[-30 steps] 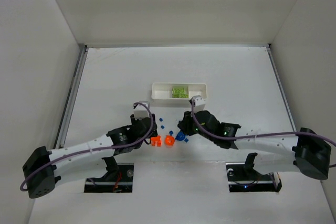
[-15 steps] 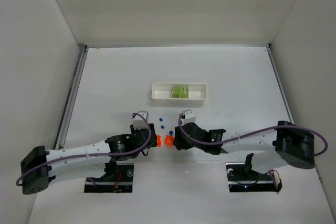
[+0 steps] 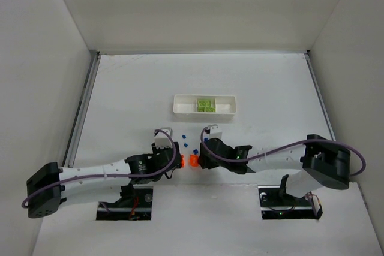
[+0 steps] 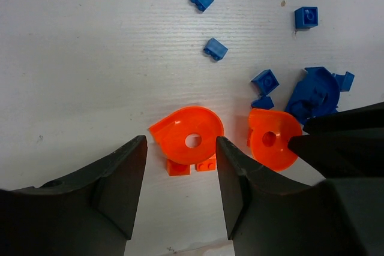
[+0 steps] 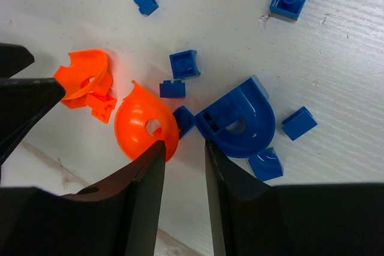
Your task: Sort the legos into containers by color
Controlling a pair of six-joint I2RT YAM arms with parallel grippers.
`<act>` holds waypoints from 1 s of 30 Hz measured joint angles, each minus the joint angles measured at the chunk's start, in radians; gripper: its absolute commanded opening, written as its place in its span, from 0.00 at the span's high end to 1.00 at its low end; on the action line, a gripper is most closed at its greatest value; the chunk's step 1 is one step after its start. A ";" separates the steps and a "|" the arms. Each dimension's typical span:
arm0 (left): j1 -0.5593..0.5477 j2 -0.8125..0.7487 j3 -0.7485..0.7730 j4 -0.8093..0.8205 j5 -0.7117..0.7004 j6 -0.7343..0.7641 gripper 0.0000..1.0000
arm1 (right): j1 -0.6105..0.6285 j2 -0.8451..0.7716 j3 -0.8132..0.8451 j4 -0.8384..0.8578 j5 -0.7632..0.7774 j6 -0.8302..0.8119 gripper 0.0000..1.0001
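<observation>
Both arms have drawn back toward the near edge since a second ago, and the right gripper point(image 5: 183, 148) has come down between the blue arch point(image 5: 240, 121) and the orange dome point(image 5: 147, 125). Its jaws stand narrowly apart over bare table point(image 5: 90, 4), one fingertip touching the dome's rim, nothing held. Beside it the left gripper point(image 4: 180, 148) hangs moderately open and empty, an orange curved piece point(image 4: 189, 133) just ahead of its gap. Beyond lie small blue bricks point(image 4: 215, 48). Farthest, the white tray point(image 3: 183, 105) holds green legos point(image 3: 206, 105) in its middle compartment
</observation>
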 measured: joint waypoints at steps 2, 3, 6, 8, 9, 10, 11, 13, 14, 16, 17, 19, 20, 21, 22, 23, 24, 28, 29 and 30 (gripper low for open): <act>-0.007 0.003 0.000 0.005 0.000 0.000 0.53 | -0.002 0.015 0.003 0.011 -0.005 0.005 0.67; -0.011 0.003 0.000 0.006 0.000 -0.001 0.53 | -0.002 0.021 0.003 0.019 -0.008 0.009 0.68; -0.017 0.003 0.000 0.010 0.000 -0.002 0.53 | -0.008 0.033 0.008 0.039 -0.016 0.014 0.70; -0.018 0.003 0.000 0.014 0.000 -0.002 0.54 | -0.014 0.039 0.009 0.052 -0.023 0.020 0.74; -0.019 0.003 0.000 0.014 0.000 -0.002 0.54 | -0.015 0.040 0.009 0.058 -0.026 0.022 0.76; -0.019 0.003 0.000 0.014 0.000 -0.001 0.54 | -0.018 0.040 0.009 0.065 -0.027 0.026 0.78; -0.019 0.003 0.000 0.014 0.000 -0.001 0.54 | -0.020 0.040 0.009 0.072 -0.028 0.028 0.80; -0.021 0.003 0.000 0.014 0.000 -0.001 0.55 | -0.021 0.040 0.009 0.080 -0.030 0.032 0.84; -0.023 0.003 0.000 0.015 0.000 -0.001 0.55 | -0.021 0.040 0.009 0.083 -0.031 0.034 0.84; -0.027 0.003 0.000 0.018 0.000 -0.001 0.55 | -0.022 0.039 0.009 0.086 -0.030 0.036 0.86; -0.031 0.003 0.000 0.019 0.000 -0.001 0.55 | -0.025 0.037 0.009 0.086 -0.030 0.037 0.86; -0.035 0.004 0.000 0.022 0.000 0.000 0.55 | -0.029 0.027 0.009 0.085 -0.030 0.039 0.87; -0.036 0.006 0.000 0.023 0.000 0.001 0.55 | -0.033 0.017 0.009 0.085 -0.030 0.039 0.87; -0.037 0.010 0.000 0.025 0.000 0.003 0.55 | -0.037 0.003 0.009 0.085 -0.030 0.039 0.87; -0.038 0.014 0.000 0.027 0.000 0.006 0.55 | -0.041 -0.012 0.009 0.085 -0.030 0.038 0.87; -0.039 0.018 0.000 0.029 0.000 0.007 0.55 | -0.047 -0.029 0.008 0.085 -0.030 0.038 0.87; -0.040 0.022 0.000 0.032 0.000 0.010 0.55 | -0.053 -0.048 0.008 0.085 -0.029 0.037 0.87; -0.053 0.037 0.000 0.043 0.000 0.025 0.56 | -0.087 -0.121 0.007 0.084 -0.029 0.027 0.86; -0.057 0.043 0.000 0.045 -0.001 0.029 0.56 | -0.097 -0.134 0.007 0.084 -0.029 0.026 0.85; -0.059 0.050 0.000 0.049 -0.001 0.034 0.56 | -0.105 -0.142 0.007 0.084 -0.029 0.023 0.81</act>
